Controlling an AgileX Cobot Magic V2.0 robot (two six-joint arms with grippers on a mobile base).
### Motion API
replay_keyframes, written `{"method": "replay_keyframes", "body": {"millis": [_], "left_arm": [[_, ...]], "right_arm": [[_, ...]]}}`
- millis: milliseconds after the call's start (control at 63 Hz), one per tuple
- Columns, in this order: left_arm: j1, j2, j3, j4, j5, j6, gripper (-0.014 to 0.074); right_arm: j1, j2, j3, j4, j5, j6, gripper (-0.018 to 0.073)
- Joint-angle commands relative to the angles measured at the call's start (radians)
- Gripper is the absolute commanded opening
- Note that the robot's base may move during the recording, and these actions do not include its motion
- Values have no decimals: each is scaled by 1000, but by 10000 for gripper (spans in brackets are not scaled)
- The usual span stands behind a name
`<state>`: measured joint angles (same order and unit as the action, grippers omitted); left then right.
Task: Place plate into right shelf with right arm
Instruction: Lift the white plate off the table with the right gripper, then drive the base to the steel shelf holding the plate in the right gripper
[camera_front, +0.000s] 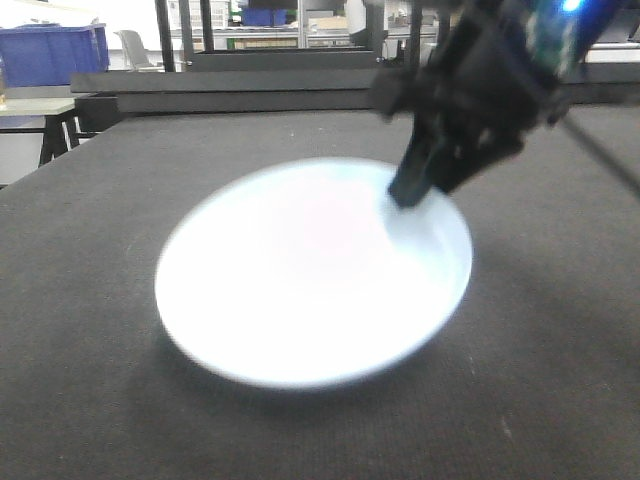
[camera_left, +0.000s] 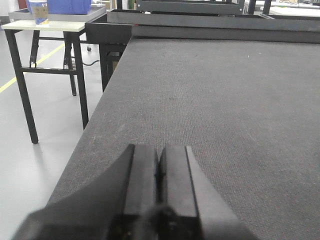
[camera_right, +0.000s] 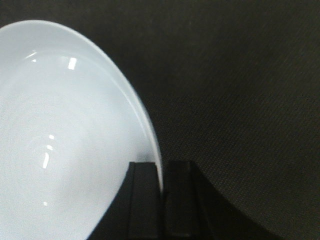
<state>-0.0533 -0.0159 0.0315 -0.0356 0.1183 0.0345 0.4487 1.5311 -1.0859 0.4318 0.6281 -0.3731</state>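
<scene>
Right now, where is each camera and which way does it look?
Front view: low, facing forward across dark table at white plate; right pincer shows.
Left wrist view: on left arm, looks along table; shut left pincer shows.
Right wrist view: on right arm, looks down; pincer clamps plate's rim.
Front and right wrist share plate and pincer.

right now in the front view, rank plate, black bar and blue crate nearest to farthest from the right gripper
1. plate, rim held in the right gripper
2. black bar, behind it, across the back
3. blue crate, far back left
</scene>
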Motion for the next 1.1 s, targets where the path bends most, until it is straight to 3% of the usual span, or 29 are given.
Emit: {"method": "replay_keyframes", "body": {"millis": [0,349,667,858,1080], "left_arm": [[1,-6,10,-6,-86,-3,-47],[1,-6,10,-6,-86,-3,-47],[1,-6,10,-6,-86,-3,-47],[1,-6,10,-6,-86,-3,-47],[1,-6,10,-6,-86,-3,-47]], "right_arm": [[-4,-143,-26,14,-19,10,57],[-4,-663,139,14,-86,10,57],[-4,-1137,466,14,-467,10,57],[-4,-1256,602,15,-670,10,57],[-4,-1259,643,15,-717,10,57]]}}
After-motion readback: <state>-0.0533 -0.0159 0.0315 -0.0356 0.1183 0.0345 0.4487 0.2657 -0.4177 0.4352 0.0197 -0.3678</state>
